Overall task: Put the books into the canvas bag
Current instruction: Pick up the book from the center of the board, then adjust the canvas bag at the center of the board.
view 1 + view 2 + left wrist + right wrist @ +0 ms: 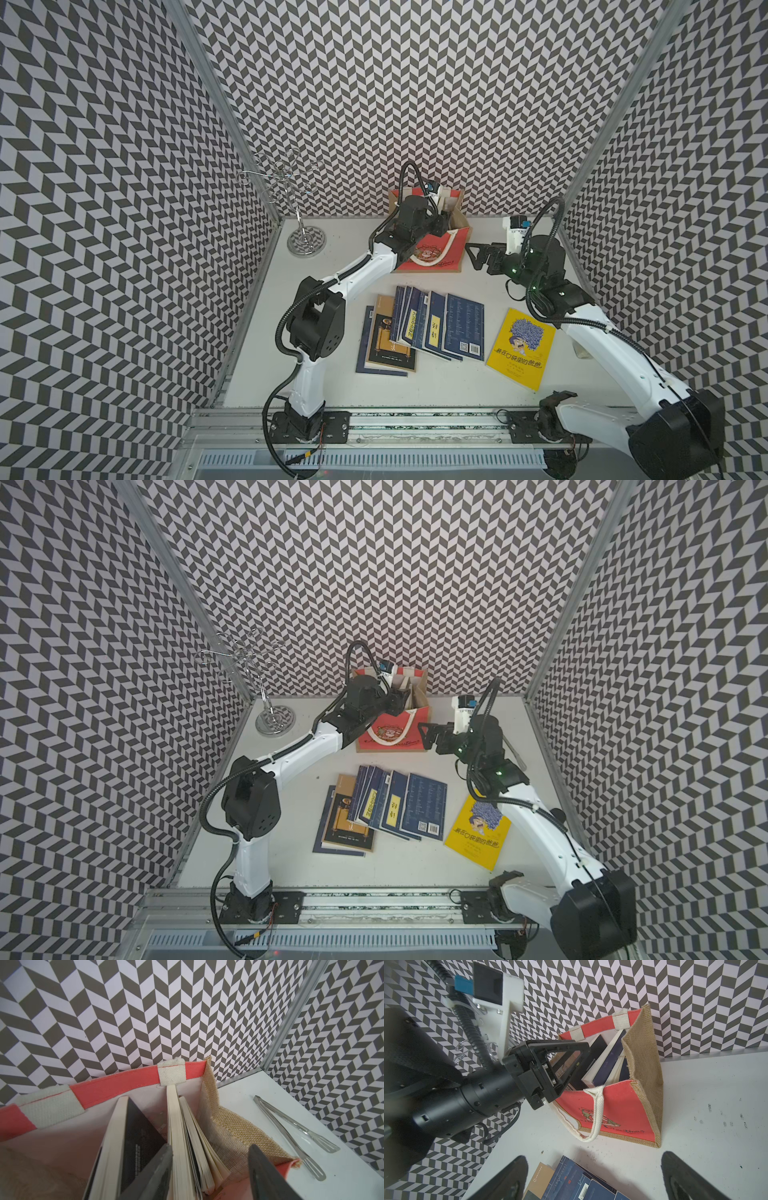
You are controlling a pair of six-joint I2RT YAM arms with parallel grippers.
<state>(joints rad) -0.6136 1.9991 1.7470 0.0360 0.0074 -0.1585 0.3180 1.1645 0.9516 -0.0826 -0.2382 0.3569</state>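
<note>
Canvas bag [618, 1109] at the desk's far edge: matt red woven cloth front, coarse open-weave tan jute sides and white braided rope handles [596, 1111]; the books in the bag [174, 1126] show rough cream paper edges and smooth dark covers. Loose books [465, 328] at mid-desk and the yellow book [521, 349] have smooth card covers with a slight sheen. Tongs [314, 1171] near the far right corner and wire stand [306, 243] at the far left corner are polished, mirror-bright metal; the desk [457, 386] is smooth matt white, scuffed.
</note>
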